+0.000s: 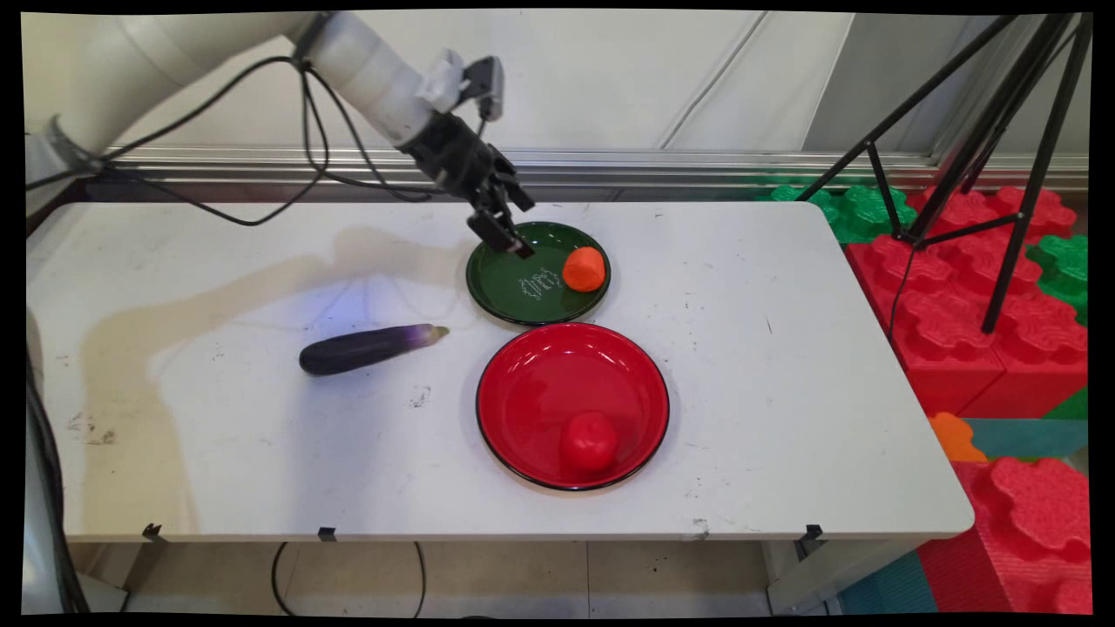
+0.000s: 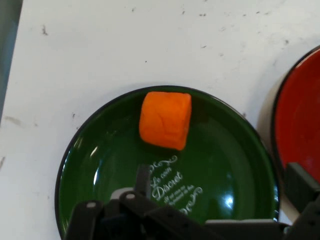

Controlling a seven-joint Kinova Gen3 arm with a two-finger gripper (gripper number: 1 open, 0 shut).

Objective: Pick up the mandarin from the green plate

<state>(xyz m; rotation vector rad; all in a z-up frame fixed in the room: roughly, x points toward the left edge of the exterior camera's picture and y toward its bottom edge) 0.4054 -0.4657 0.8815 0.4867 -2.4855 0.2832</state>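
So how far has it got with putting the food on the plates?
Looks done: an orange piece lies in the green plate, a red tomato in the red plate. In hand: nothing; the gripper hangs open above the green plate. Possibly left: the eggplant, lying on the table.

Dark green plate (image 1: 505,292) with white script lettering, orange block (image 1: 584,268), glossy red plate (image 1: 531,392) with black rim, red tomato (image 1: 589,441), deep purple eggplant (image 1: 361,348), scuffed white table (image 1: 784,366), black gripper (image 1: 505,237)

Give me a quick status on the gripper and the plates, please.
Gripper open, empty, above green plate. Orange block on it. Red tomato in red plate; eggplant aside.
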